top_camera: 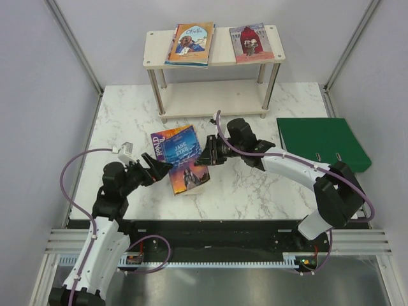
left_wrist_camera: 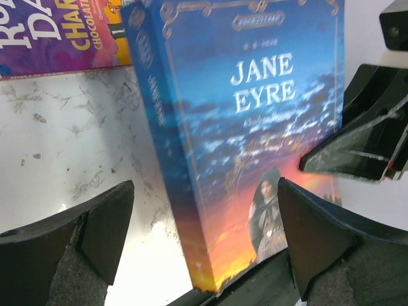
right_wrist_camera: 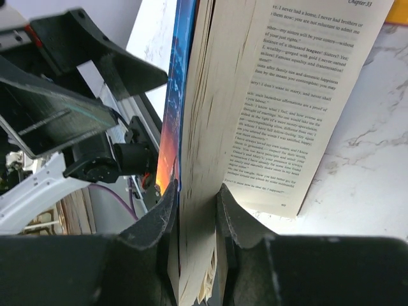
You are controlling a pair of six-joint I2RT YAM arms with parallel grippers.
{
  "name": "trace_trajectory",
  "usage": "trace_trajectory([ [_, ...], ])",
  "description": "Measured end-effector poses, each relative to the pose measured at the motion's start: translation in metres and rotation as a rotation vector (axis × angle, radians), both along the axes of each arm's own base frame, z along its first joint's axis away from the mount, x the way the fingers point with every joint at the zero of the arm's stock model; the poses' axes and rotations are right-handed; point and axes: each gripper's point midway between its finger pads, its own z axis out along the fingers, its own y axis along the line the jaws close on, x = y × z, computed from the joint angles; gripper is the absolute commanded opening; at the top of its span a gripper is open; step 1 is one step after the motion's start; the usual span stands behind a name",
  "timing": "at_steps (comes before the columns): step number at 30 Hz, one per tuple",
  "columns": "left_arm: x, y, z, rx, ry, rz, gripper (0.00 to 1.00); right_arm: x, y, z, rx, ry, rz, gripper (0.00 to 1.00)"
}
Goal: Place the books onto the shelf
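Item: dark blue paperback Jane Eyre (top_camera: 183, 159), held up above white marble tabletop (top_camera: 245, 191), between my two claws. Right claw (right_wrist_camera: 196, 197): pinching the cover plus a wad of pages, I judge to lift it. Left claw (top_camera: 158, 169): spread wide, empty, spine just ahead. Right wrist view alone shows loose pages splayed beyond the pinch.

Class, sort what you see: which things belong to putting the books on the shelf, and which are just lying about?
Job: shelf, blue book, red book, Jane Eyre book, Roald Dahl book.
Lying about: green binder.
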Motion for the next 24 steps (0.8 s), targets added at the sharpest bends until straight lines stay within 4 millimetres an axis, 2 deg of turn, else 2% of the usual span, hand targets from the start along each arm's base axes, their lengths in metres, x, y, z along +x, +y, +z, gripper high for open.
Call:
trace_trajectory([
  [6, -0.01, -0.007, -0.003, -0.069, -0.016, -0.02, 1.0, 0.016, -0.005, 0.017, 0.055, -0.014, -0.051, 0.0],
  [13, -0.018, -0.017, -0.024, -0.177, 0.029, -0.051, 0.95, 0.022, 0.0, 0.036, 0.135, -0.003, -0.066, 0.0],
  [15, -0.018, -0.019, -0.023, -0.2, 0.024, -0.055, 0.92, 0.022, 0.002, 0.04, 0.152, -0.005, -0.061, 0.0],
  [19, -0.015, -0.023, -0.015, -0.227, 0.004, -0.074, 0.77, 0.022, 0.004, 0.046, 0.18, 0.007, -0.059, 0.0],
  [24, -0.011, -0.03, -0.013, -0.249, 0.011, -0.098, 0.73, 0.024, 0.007, 0.047, 0.199, 0.02, -0.061, 0.0],
])
